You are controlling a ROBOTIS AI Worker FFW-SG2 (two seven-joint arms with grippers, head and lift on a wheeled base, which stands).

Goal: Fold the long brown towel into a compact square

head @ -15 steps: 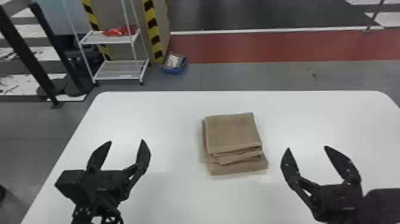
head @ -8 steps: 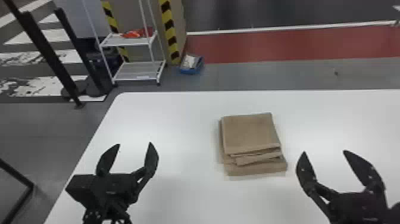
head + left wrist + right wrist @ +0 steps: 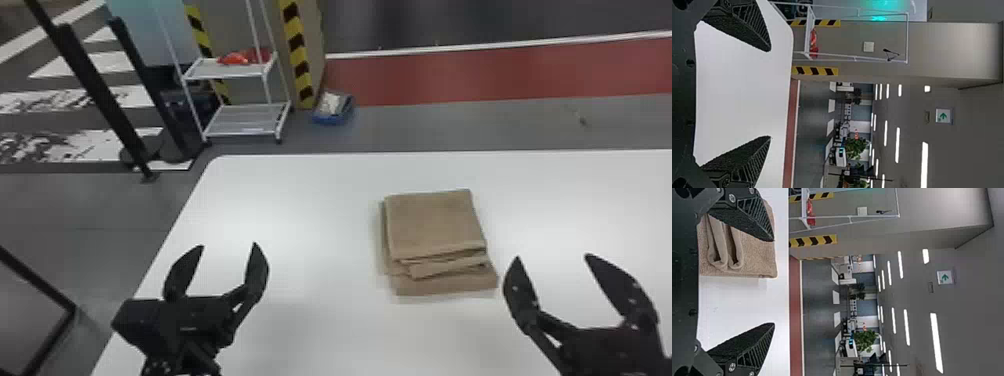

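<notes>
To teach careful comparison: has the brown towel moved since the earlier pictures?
No, the brown towel keeps the same place relative to the table's far left corner.

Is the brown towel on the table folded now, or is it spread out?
Folded. The towel lies as a small stack of layers, nearly square, with folded edges showing along its near side on the table.

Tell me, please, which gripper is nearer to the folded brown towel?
The right gripper. In the head view it is close to the towel, while a wide strip of white table separates the left gripper from the towel.
</notes>
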